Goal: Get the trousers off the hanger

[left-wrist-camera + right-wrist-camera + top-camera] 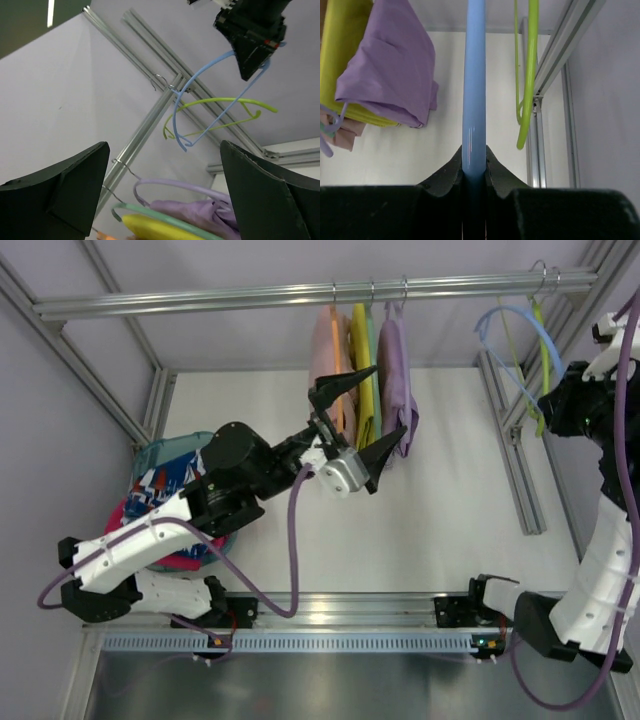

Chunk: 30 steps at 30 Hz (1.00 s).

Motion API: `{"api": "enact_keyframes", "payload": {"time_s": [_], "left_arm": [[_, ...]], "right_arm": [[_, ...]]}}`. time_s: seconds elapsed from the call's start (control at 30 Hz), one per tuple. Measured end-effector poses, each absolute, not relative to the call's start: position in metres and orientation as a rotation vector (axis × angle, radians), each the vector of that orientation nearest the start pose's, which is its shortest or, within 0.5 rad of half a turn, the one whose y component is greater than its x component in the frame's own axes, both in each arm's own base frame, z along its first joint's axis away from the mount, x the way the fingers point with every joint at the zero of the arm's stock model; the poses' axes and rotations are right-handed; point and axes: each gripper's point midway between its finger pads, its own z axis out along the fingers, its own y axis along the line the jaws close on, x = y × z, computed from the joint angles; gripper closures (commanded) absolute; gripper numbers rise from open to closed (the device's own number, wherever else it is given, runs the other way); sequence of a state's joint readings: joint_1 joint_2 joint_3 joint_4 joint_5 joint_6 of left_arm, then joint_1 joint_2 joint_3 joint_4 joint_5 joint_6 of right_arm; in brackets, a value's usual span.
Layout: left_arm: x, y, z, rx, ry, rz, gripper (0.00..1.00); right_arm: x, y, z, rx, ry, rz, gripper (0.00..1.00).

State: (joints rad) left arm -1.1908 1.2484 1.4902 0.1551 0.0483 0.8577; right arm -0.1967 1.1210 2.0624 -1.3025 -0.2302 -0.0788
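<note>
Blue plastic sits pinched in the right gripper point(474, 167): the hanger point(474, 75), bare, near the rail's point(250, 295) right end. The left gripper point(388, 400) gapes wide before the hanging garments point(365, 360). The trousers point(160, 485) lie at the desk's point(450, 490) left, atop a magenta garment point(118, 512).

Left tool point(390, 398) spread wide; right tool point(474, 165) pinched tight
</note>
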Motion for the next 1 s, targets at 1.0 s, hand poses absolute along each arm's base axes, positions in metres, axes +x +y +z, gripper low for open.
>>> {"api": "enact_keyframes", "payload": {"time_s": [1.0], "left_arm": [[0.225,-0.256,0.512,0.879,1.073,-0.333,0.02]], "right_arm": [[0.287,-0.032,0.397,0.015,2.001,-0.014,1.0]]}}
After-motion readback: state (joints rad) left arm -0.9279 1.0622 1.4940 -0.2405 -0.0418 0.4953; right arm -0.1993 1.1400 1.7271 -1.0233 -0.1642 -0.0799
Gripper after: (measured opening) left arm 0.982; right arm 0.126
